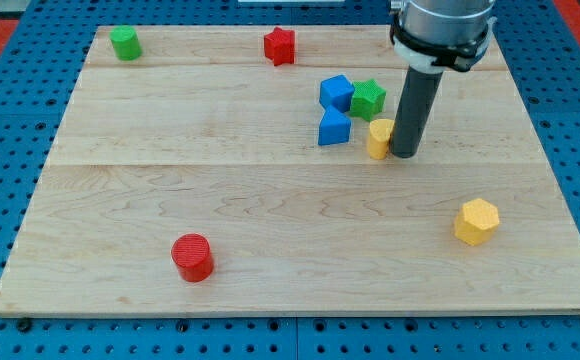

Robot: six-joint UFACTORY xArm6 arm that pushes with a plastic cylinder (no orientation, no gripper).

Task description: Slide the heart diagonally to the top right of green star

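We are resting my tip [405, 154] on the wooden surface [270, 210], pressing against the right side of the yellow heart [378, 138]. We are carrying no jaws, only this rod. The green star [368, 98] is sitting just up-left of my tip, touching a blue cube [336, 92]; another blue block [334, 127] is lying left of the heart.

Bright, even light from overhead; board [270, 220] evenly lit w/ faint sheen, no hard glare. Blocks cast only small soft shadows. Focus sharp across frame, no blur, slight perspective taper toward view's top.
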